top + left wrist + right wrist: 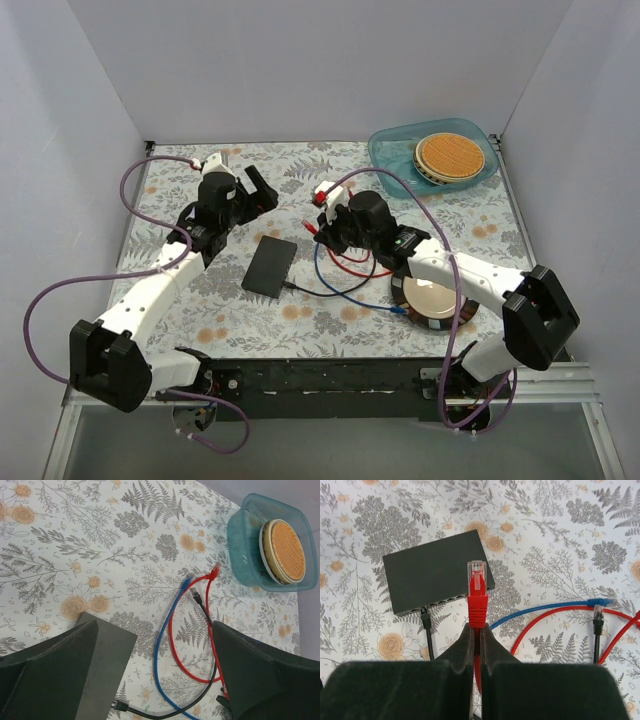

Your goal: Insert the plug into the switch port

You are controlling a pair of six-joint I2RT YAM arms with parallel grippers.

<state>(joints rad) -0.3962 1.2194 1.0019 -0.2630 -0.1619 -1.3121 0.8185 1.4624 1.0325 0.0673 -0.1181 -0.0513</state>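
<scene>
Lining the plug [477, 587] up square with a free port [456, 598] looks like the key, as the switch [435, 572] sits at eight o'clock of it, so I would swing left before pushing. The right gripper [476, 630] pinches its red boot, while the left gripper [250, 195] hangs spread and empty. The plug is red with a clear tip, and the ports edge a flat black box.

teal tub [384, 153] holds an orange-topped disc [450, 155].
</scene>
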